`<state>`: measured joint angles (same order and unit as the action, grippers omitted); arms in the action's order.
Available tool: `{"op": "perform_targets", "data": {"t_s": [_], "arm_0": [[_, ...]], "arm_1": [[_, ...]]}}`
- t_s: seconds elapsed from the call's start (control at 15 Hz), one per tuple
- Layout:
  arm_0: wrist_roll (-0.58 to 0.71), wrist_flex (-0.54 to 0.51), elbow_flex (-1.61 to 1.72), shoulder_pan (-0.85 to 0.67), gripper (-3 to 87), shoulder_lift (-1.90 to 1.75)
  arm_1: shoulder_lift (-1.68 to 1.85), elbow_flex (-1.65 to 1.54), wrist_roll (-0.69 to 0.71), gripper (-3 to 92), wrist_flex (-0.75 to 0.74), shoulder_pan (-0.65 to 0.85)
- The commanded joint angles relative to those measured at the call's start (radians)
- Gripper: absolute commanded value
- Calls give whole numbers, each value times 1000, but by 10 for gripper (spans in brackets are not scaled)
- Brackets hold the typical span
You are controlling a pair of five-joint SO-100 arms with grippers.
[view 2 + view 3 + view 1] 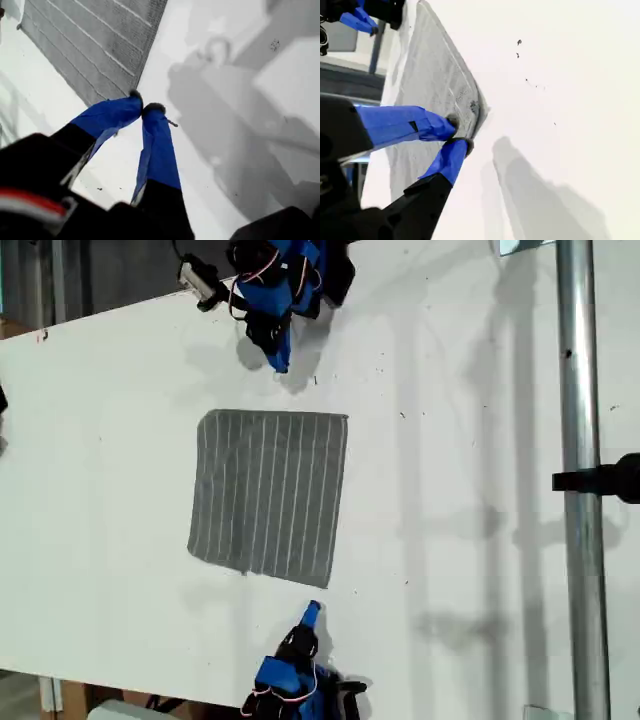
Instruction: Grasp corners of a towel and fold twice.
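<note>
- Grey striped cloth: the towel (268, 495) lies flat and unfolded near the middle of the white table (100, 440). Its thin white stripes run from one arm's side toward the other's.
- My first gripper (280, 365) is at the exterior view's top, tip pointing toward the towel's upper edge and clear of it. In the first wrist view its blue fingertips (155, 109) almost meet and hold nothing. The towel (95, 40) shows just beyond them.
- My second gripper (312, 610) is at the exterior view's bottom, just beside the towel's lower corner (332, 582) on that view's right, with bare table between.
- In the second wrist view my second gripper (457, 132) has its jaws drawn nearly together. Its tips line up with that corner (477, 107) of the towel (425, 85), and no cloth is seen between them.
- A metal pole (580, 490) runs upright along the exterior view's right.
</note>
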<state>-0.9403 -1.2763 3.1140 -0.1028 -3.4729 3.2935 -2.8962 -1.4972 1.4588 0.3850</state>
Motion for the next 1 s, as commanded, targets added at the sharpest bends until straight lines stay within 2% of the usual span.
{"op": "perform_targets", "data": {"t_s": [0.0, 0.07, 0.13, 0.27, 0.33, 0.4, 0.47, 0.53, 0.6, 0.8, 0.93], "arm_0": [[-649, -9, 6, 29, 86, 2], [-690, -9, 6, -20, 79, 2], [-687, -9, 6, -38, 4, 2], [-779, -8, 6, 40, -29, 2], [-733, -11, -2, 63, -29, 0], [-718, -12, -2, 67, -30, 0], [-718, -11, -18, 69, -30, 0], [-698, 20, -34, 72, -30, 0], [-693, 29, -40, 69, -30, 0], [-690, 29, -34, 64, -30, 0], [-695, 25, -29, 60, -30, 0]], "arm_1": [[-6, 8, -6, 58, 8, -11], [-6, 8, -6, 58, 8, -11], [-6, 8, -6, 58, 8, -12], [-6, 12, -6, 59, 6, -14], [-6, 18, -6, 25, 9, -23], [-6, 21, -9, 53, 14, -35], [2, 31, -14, -3, -12, -38], [2, 35, -11, -4, -78, -64], [-6, 44, 64, -4, -192, -78], [-365, 298, 149, -4, -298, -133], [-647, 540, 201, -4, -253, -190]]}}
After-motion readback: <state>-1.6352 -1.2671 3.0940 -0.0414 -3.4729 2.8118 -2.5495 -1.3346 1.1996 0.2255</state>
